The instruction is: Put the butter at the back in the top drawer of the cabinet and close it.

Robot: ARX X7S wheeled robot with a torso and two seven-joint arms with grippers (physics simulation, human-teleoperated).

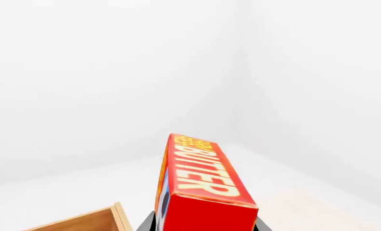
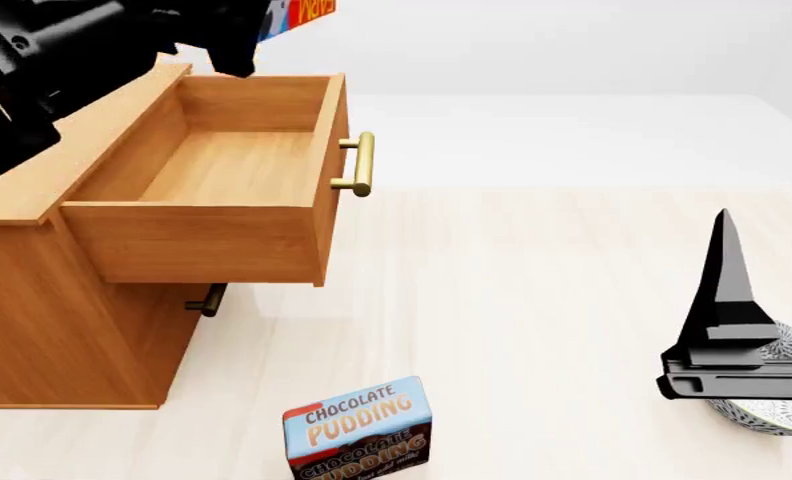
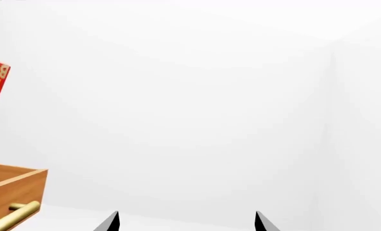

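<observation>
The butter point(image 1: 203, 185), a red-and-orange box with "BUTTER" lettering, is held in my left gripper point(image 1: 203, 227), whose dark jaws are shut on its near end. In the head view the butter point(image 2: 297, 10) shows at the top edge, high above the back of the open top drawer point(image 2: 223, 165). The drawer is pulled out of the cabinet point(image 2: 49, 320), its brass handle point(image 2: 357, 165) pointing right and its inside bare. My right gripper point(image 3: 186, 221) is open with nothing between its fingertips, low at the right point(image 2: 726, 260), well away from the cabinet.
A chocolate pudding box point(image 2: 359, 428) stands on the floor in front of the cabinet. A patterned bowl point(image 2: 774, 412) sits partly hidden behind my right gripper. A lower drawer's handle point(image 2: 209, 300) shows under the open drawer. The right wrist view shows the drawer corner point(image 3: 11, 185).
</observation>
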